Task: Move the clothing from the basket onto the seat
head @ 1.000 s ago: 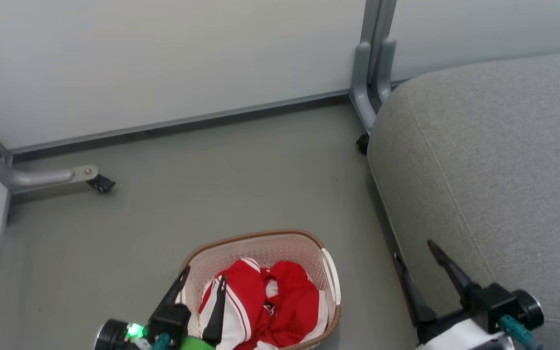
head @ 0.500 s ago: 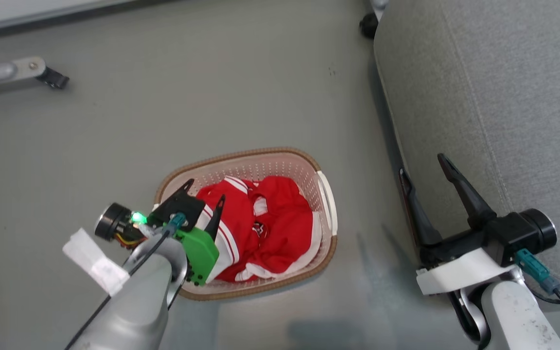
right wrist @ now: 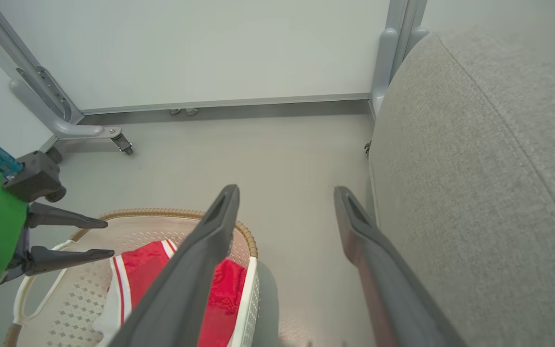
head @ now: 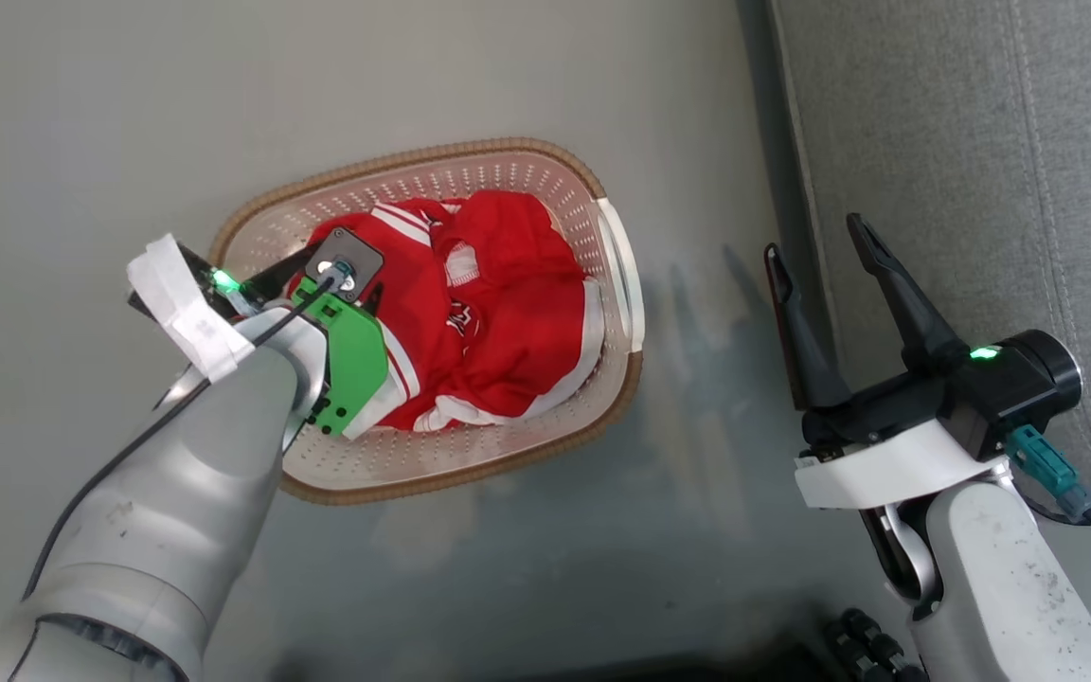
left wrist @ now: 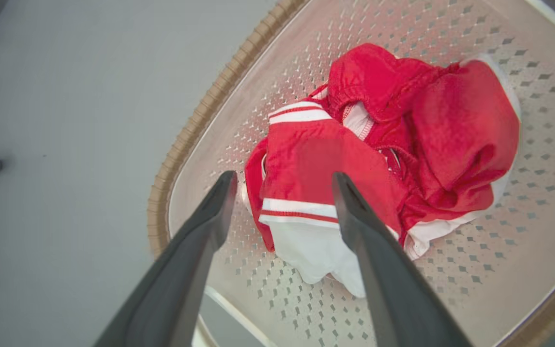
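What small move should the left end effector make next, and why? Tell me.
Probably lower the left end effector straight down: its jaws stand open above the striped red garment in the laundry basket, apparently clear of the fabric, so descending must precede closing.

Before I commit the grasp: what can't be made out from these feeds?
- Left end effector: head view hides its tips behind its own wrist; left wrist view leaves contact with the clothing unclear.
- Clothing: bunched, so the garment count is unclear; its lettering is too small in the head view.
- Basket: left end of the rim covered by the left forearm, head view.
- Seat: cut off by the head view's top and right edges.
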You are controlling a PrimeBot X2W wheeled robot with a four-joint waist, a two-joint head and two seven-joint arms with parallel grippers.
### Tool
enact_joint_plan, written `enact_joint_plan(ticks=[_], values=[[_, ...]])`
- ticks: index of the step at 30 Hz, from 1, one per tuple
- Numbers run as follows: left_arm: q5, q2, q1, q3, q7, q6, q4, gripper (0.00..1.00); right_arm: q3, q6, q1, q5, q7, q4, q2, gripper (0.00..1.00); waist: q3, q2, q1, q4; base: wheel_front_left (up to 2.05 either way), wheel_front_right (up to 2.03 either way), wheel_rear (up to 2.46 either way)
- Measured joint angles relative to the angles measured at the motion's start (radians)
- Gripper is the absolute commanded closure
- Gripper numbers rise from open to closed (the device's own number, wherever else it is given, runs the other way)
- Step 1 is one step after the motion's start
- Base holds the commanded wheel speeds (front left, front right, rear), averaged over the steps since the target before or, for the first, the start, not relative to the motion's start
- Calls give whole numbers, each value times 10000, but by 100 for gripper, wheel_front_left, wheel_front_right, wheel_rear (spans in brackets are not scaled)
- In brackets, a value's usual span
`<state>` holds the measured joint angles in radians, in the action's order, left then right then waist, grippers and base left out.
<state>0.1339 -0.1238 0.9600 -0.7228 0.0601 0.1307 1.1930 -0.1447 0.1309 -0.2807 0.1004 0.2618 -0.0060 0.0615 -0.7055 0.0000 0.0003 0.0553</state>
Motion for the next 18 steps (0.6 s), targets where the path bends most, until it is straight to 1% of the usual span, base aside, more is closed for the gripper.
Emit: enact_joint_plan(ticks=[4, 12, 16, 18], values=[[209, -165, 464, -345, -313, 0, 274, 0, -69, 0, -142, 42, 0, -17, -42, 0, -592, 0, -1, 168, 0, 0, 0], [493, -602, 1116, -863, -382, 0, 531, 0, -268, 0, -281, 209, 0, -151, -90, 0, -1477, 0, -1, 547, 0, 0, 0], [483, -823, 1258, -1127, -416, 0, 639, 0, -690, 0, -289, 405, 0, -167, -96, 0, -1774, 0, -1, 682, 0, 0, 0], [660, -903, 1288, -1104, -512, 0, 686, 0, -788, 4, -331, 514, 0, -198, -128, 0, -1893, -1, -1, 743, 0, 0, 0]])
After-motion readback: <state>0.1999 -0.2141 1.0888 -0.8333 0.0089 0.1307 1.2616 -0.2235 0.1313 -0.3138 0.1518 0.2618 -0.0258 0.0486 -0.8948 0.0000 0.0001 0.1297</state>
